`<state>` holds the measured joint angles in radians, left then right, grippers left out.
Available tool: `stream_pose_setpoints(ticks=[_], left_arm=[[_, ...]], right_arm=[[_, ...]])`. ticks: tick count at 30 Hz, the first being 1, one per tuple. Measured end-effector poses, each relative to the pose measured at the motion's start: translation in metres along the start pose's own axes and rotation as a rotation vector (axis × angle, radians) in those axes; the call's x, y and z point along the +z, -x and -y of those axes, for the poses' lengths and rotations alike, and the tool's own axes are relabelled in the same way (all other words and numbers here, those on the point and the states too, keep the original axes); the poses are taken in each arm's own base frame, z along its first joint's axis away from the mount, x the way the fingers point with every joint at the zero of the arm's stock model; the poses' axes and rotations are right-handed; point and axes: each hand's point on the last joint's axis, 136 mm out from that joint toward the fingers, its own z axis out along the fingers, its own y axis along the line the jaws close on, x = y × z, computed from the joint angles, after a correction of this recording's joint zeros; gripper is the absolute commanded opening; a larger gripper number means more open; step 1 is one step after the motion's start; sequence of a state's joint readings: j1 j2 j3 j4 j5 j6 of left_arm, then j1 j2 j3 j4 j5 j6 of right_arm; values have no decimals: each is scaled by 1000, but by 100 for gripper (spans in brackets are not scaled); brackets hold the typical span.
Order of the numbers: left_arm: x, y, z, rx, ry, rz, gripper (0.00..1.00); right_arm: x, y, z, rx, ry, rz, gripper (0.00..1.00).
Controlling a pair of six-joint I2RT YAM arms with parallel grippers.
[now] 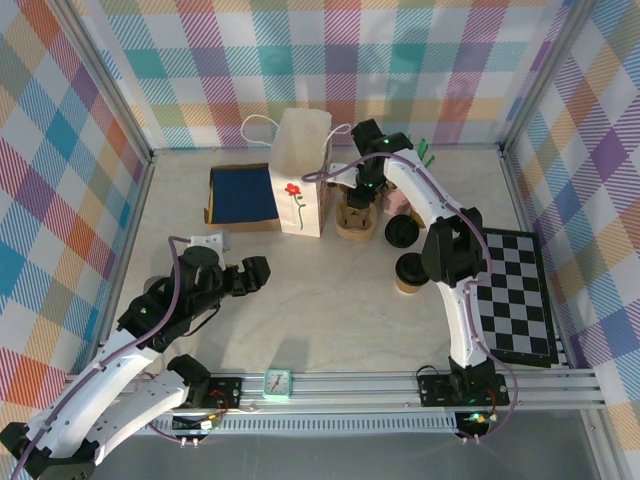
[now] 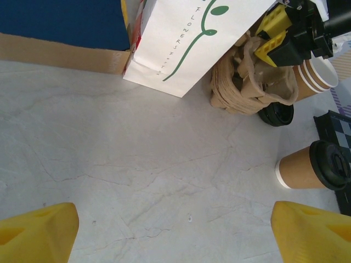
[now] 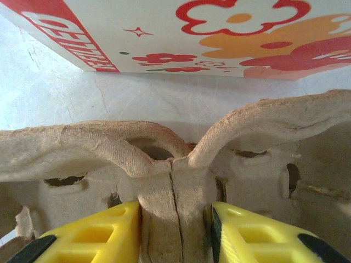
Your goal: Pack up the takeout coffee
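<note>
Hovering left claw (image 1: 258, 272): jaws wide apart, holding nothing, above the desk (image 1: 330, 320)
Bag (image 1: 300, 185): upright, just left of the carrier (image 1: 352, 218)
Right claw (image 3: 175, 230): fingers closed on the carrier's middle ridge
Coffee (image 1: 410, 272): lidded, on the desk, near the carrier's right, apart from it

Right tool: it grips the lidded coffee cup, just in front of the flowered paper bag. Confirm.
Wrong thing: the right tool grips the centre post of the pulp cup carrier, not the lidded coffee cup, just in front of the flowered paper bag. The right wrist view shows it.
</note>
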<state>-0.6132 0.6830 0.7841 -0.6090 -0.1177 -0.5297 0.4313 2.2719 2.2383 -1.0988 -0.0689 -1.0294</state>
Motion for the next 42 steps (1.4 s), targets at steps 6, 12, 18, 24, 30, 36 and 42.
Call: stream_pose_setpoints(ticks=[6,12,18,24,30,36,42], left_arm=[[0,0,0,0,1,-1,91],[-6,1,0,0,-2,4,90],[-18,15,7,2,-22,43,90],[-22,23,9,22,-12,60,90],[-19,41,23,26,-18,65,90],[-6,66,44,38,-12,62,90],[15,113,70,64,32,77,89]], right_arm=[[1,2,-2,-2,2,1,31],[0,5,-6,-8,-9,-4,29],[-24,14,-15,-16,-41,1,28],[-62,21,-37,-10,-78,18,27],[-96,19,-73,11,-94,50,28],[-127,19,-107,41,-120,120,28],[-160,23,-134,85,-131,241,30]])
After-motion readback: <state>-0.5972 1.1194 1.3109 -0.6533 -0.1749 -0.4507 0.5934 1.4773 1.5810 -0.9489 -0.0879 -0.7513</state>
